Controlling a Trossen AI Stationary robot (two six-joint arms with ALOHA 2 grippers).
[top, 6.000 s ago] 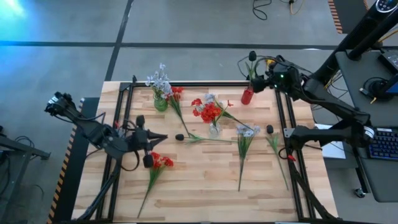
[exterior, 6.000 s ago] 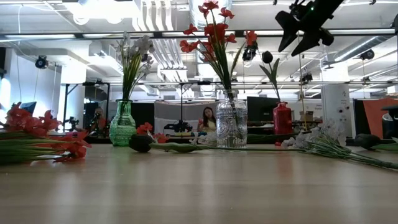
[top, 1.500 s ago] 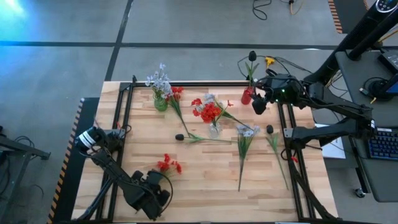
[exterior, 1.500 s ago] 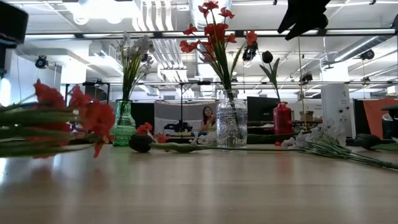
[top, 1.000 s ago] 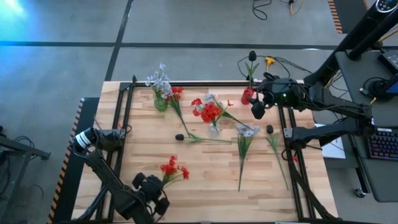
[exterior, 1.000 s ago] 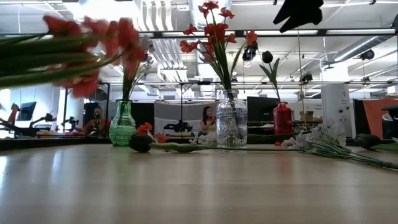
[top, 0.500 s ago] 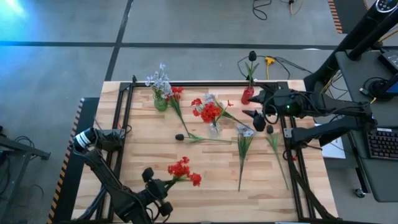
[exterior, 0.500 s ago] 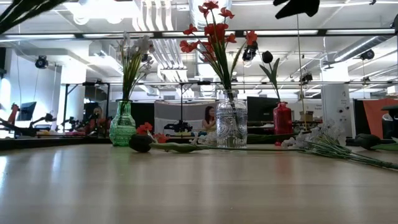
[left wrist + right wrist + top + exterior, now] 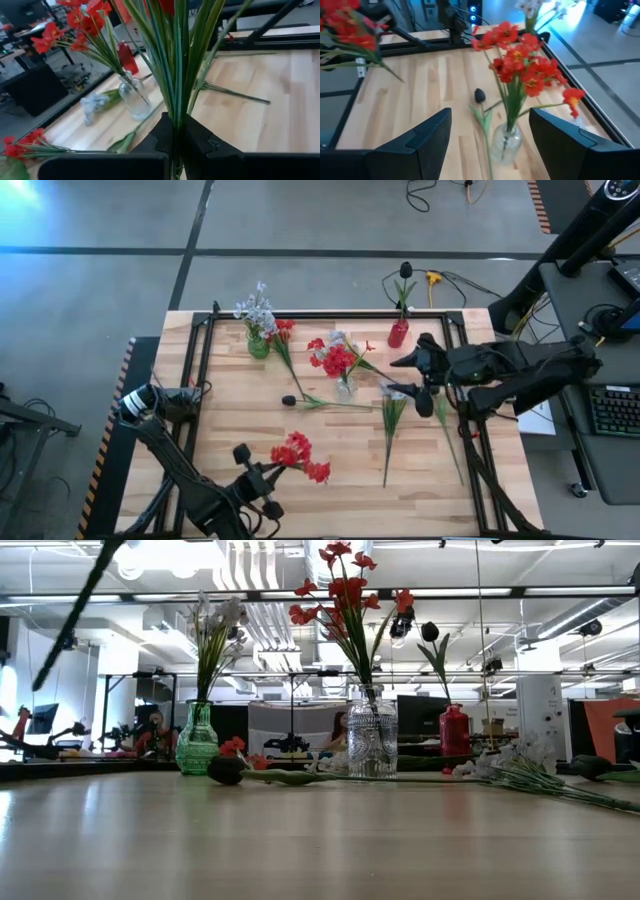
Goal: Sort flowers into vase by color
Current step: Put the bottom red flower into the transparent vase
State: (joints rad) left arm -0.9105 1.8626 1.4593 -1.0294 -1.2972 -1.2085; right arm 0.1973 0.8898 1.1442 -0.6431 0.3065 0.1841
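Jaws of the left gripper are clamped on the green stems of a red flower spray, whose blossoms rise just beyond them, lifted off the wooden surface. Jaws of the right gripper stand apart with nothing between them. Ahead of those open jaws stands a clear glass vase with red flowers, and a dark-blossomed flower lies just beside it. A pale white-lavender spray lies beneath the right gripper.
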